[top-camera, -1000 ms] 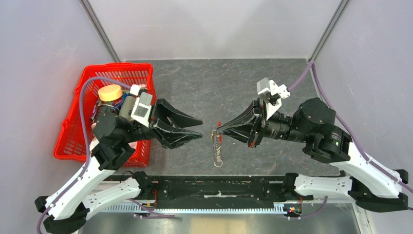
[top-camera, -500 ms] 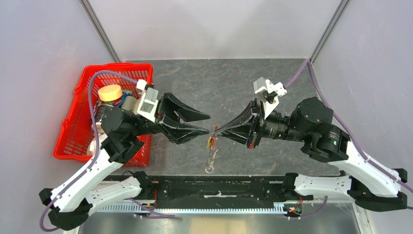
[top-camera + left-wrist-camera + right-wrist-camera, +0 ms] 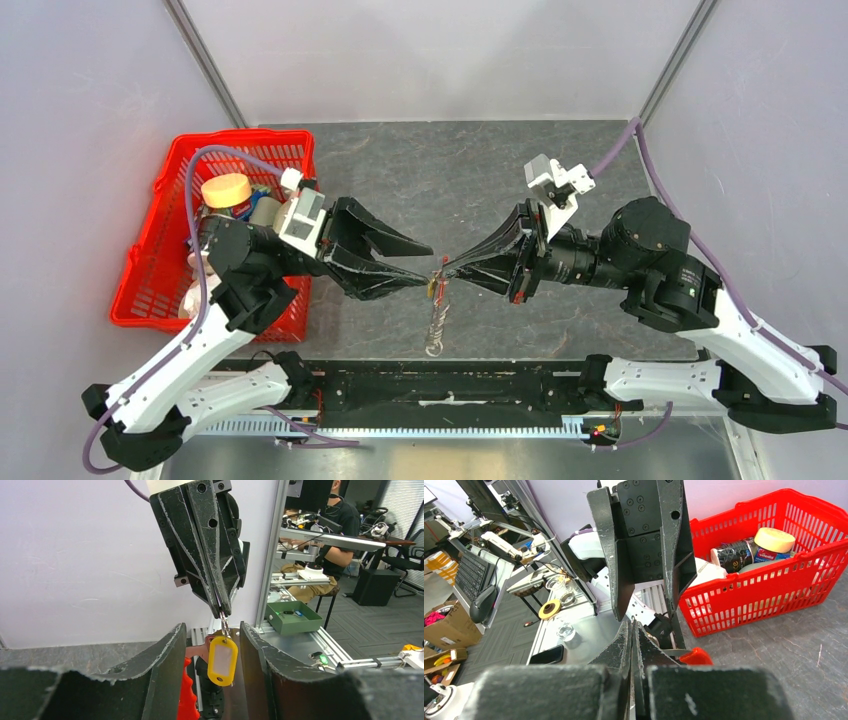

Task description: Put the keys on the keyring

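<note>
My right gripper (image 3: 445, 267) is shut on the keyring (image 3: 436, 300) and holds it up over the middle of the table. The silvery ring (image 3: 223, 622) hangs from its closed tips. Below the ring dangle a yellow tag (image 3: 222, 660), a red tag (image 3: 187, 700) and a short chain (image 3: 433, 335). Behind the yellow tag sits a small coppery flat piece (image 3: 200, 651); I cannot tell whether it is one of the keys. My left gripper (image 3: 428, 262) is open, one finger on each side of the hanging yellow tag, and it touches nothing. The right wrist view shows the red tag (image 3: 696, 656) beside the shut jaws.
A red basket (image 3: 240, 137) stands at the table's left, behind the left arm. It holds a yellow-lidded jar (image 3: 226, 189) and cans. The dark stone tabletop (image 3: 450, 170) stretches behind the grippers. A black rail (image 3: 440, 385) runs along the near edge.
My left gripper has moved to the right and a little up, so its open fingers now straddle the hanging tag. The right gripper kept its hold, and the chain swung slightly left.
</note>
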You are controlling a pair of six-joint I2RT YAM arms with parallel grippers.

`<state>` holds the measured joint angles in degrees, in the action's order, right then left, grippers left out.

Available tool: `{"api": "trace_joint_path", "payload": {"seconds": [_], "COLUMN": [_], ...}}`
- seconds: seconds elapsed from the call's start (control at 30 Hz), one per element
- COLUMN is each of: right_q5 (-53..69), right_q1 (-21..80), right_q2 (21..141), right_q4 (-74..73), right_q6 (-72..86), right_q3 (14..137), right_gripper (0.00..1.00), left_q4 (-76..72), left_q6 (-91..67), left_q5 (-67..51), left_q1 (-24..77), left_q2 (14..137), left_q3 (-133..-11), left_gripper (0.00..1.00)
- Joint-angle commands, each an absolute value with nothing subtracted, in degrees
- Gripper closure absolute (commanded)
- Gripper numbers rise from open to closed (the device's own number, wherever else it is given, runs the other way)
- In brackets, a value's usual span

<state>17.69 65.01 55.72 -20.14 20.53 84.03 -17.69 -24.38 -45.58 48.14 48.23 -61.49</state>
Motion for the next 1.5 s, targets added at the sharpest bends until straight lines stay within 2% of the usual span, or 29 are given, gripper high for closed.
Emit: {"api": "trace_joint_path", "payload": {"seconds": [0.0,0.13,0.23,0.5,1.13,1.47], "right_q5": [17.5,17.6,17.7,17.6,11.0,7.2], "right_q1": [64.9,65.0,65.0,64.9,64.9,64.9], "right_q2": [55.8,56.1,56.2,56.3,52.2,51.6], "right_q4": [-16.6,-16.6,-16.6,-16.6,-0.4,13.4], "right_q6": [21.3,21.2,21.2,21.1,24.6,28.0], "right_q3": [86.8,87.1,87.4,87.7,78.4,72.3], "right_gripper": [1.0,1.0,1.0,1.0,1.0,1.0], "left_q4": [-20.3,-20.7,-20.8,-20.8,-23.8,-27.7], "left_q6": [-25.3,-25.5,-25.5,-25.5,-26.2,-28.2], "left_q5": [-47.6,-48.2,-48.5,-49.4,-48.3,-48.1], "left_q1": [48.3,48.2,48.3,48.3,48.3,48.3], "left_q2": [48.5,48.9,49.1,49.4,47.5,47.8], "left_q3": [-61.6,-61.6,-61.7,-61.9,-60.9,-60.7], "left_gripper": [0.51,0.55,0.63,0.98,0.98,0.98]}}
